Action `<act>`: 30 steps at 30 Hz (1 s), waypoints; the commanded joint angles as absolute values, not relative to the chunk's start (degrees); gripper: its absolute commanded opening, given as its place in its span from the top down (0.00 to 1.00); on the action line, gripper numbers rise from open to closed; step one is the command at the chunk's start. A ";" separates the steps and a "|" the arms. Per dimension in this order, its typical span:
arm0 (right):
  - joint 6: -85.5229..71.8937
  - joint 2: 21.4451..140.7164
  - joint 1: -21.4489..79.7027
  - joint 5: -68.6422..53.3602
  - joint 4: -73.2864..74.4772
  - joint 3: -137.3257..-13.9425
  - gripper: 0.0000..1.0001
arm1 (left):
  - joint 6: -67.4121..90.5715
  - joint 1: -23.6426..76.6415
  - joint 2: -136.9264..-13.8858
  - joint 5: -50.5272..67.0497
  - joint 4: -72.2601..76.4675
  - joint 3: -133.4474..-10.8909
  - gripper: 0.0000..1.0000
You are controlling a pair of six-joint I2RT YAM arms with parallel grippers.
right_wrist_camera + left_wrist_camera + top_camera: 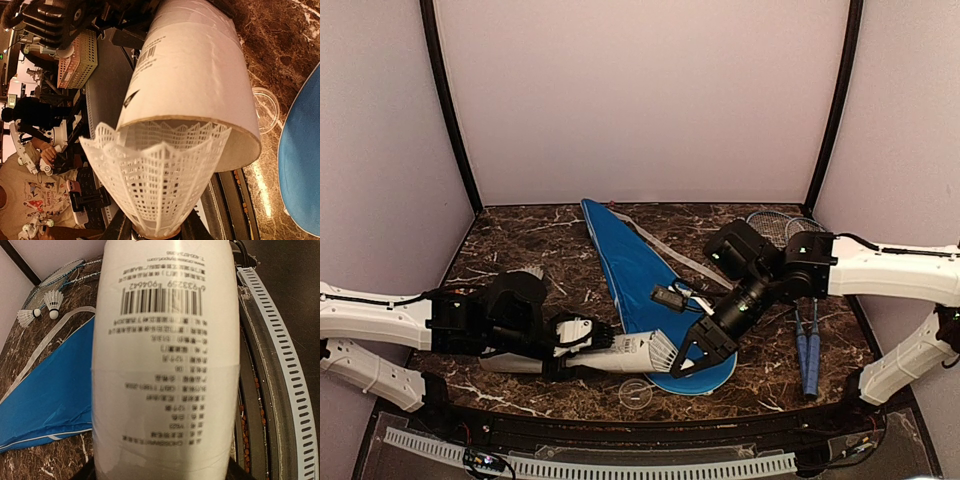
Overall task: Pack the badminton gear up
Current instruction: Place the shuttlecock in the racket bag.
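The tube (165,365) hides the left gripper (580,342) clamping it. Right gripper (155,232) pinches a shuttlecock (155,185), skirt seemingly inside the tube's mouth, by the table's (520,250) front edge.

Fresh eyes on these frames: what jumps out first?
The long white tube, held level by the left gripper at the table's near edge, with the right gripper holding a white shuttlecock skirt-first at its open end. Behind them the big blue cover lies across mid-table, and two rackets lie by the right edge.
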State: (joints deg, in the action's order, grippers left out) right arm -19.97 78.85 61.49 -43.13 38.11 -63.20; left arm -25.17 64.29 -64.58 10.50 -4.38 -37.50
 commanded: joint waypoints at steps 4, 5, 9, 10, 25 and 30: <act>-19.81 80.02 62.14 -48.06 36.82 -60.72 0.80 | -25.50 64.40 -63.60 10.42 -2.54 -37.33 0.39; -20.00 80.06 62.15 -48.59 36.67 -60.51 0.80 | -25.49 64.42 -63.49 10.44 -2.47 -37.27 0.39; -20.30 80.58 62.13 -50.19 36.92 -60.22 0.80 | -25.55 64.42 -62.97 10.76 -2.20 -37.01 0.39; -20.30 80.79 62.14 -50.49 37.07 -60.27 0.80 | -25.56 64.42 -62.95 11.06 -2.20 -37.00 0.39; -19.11 83.92 60.71 -55.44 39.90 -60.52 0.81 | -26.46 67.14 -61.60 8.83 -2.03 -36.45 0.39; -18.66 83.96 59.84 -56.51 40.29 -59.21 0.80 | -26.06 67.15 -59.97 7.87 -0.80 -35.70 0.39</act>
State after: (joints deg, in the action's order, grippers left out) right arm -19.55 83.50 60.42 -54.24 38.50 -60.88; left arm -26.39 67.13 -63.48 9.74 -4.80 -36.51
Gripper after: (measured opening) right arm 0.266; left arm 0.610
